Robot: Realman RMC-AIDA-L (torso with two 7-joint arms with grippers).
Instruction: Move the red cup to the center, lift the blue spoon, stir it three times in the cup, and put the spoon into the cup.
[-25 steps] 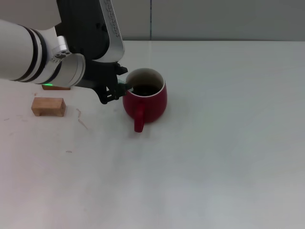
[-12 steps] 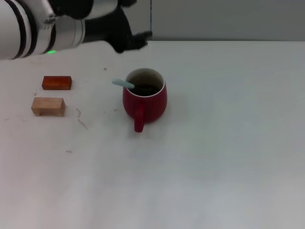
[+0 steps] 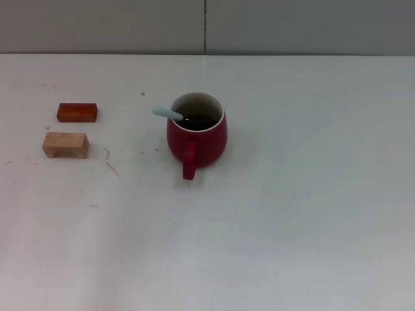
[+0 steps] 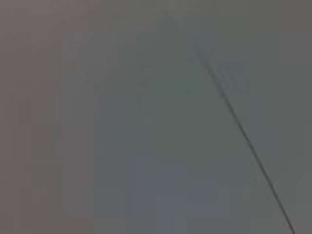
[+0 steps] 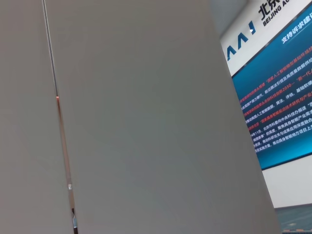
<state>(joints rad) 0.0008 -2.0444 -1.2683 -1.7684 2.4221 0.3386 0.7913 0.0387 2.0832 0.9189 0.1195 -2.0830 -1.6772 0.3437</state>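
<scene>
Two blocks and a cup (image 3: 197,134) are all that sit on the white table (image 3: 292,214) in the head view. The cup stands upright near the table's middle, its handle turned toward the robot. The spoon (image 3: 167,113) rests inside it, its bowl hidden down in the dark interior and its pale blue handle leaning over the rim on the robot's left. Well to the left lie a red block (image 3: 77,112) and, just nearer the robot, a tan block (image 3: 65,144), slightly apart. Neither gripper appears in any view, so their state cannot be told. Both wrist views show only grey wall panels with a seam; the right one also catches a blue sign (image 5: 278,87).
</scene>
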